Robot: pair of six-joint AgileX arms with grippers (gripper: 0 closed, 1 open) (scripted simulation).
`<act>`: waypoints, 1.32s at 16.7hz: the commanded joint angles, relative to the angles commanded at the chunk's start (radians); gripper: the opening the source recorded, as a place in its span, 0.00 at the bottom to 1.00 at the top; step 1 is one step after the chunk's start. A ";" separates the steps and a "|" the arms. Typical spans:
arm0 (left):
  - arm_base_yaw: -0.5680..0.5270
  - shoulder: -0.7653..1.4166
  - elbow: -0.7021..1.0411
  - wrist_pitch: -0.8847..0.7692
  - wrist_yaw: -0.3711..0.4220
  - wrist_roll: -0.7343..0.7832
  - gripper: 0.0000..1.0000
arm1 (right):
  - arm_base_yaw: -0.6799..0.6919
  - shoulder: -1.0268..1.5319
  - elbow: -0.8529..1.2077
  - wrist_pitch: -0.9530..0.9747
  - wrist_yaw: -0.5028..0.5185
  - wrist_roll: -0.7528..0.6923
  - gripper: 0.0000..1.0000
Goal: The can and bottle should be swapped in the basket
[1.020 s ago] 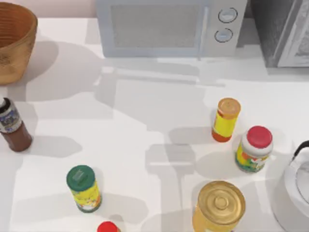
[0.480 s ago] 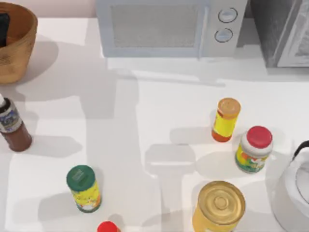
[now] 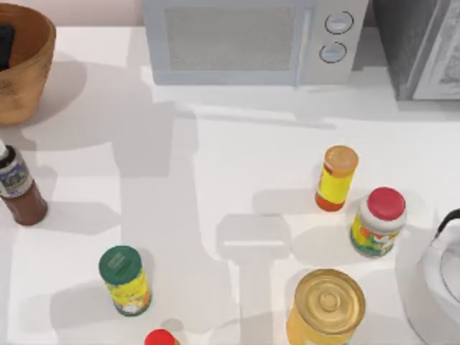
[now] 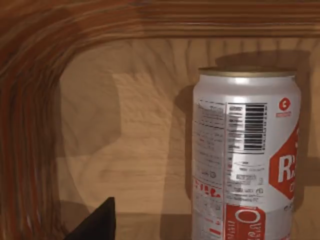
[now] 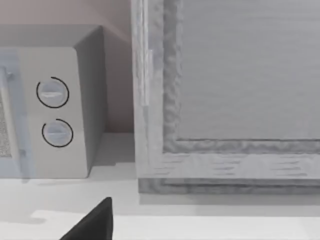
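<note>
Your left gripper [image 3: 4, 44] sits inside the basket [image 3: 32, 75] at the table's far left; whether its fingers are wide or narrow cannot be told. The can [image 4: 245, 155] lies on its side on the basket floor, long axis horizontal. Approach it from above, centring on its body. The bottle [image 3: 20, 188] stands upright outside, near the basket.

The left gripper [image 4: 97, 224] is showing as a matte black wedge, plain-surfaced and narrowing to a sharp tip. The right gripper [image 5: 95, 224] is showing the same black, pointed, straight-edged shape. From above, the left arm [image 3: 6, 44] is appearing as a dark, near-black block.
</note>
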 joint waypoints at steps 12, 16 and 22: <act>-0.005 0.019 -0.182 0.203 -0.001 -0.009 1.00 | 0.000 0.000 0.000 0.000 0.000 0.000 1.00; -0.005 0.019 -0.182 0.203 -0.001 -0.009 0.70 | 0.000 0.000 0.000 0.000 0.000 0.000 1.00; -0.005 0.019 -0.182 0.203 -0.001 -0.009 0.25 | 0.000 0.000 0.000 0.000 0.000 0.000 1.00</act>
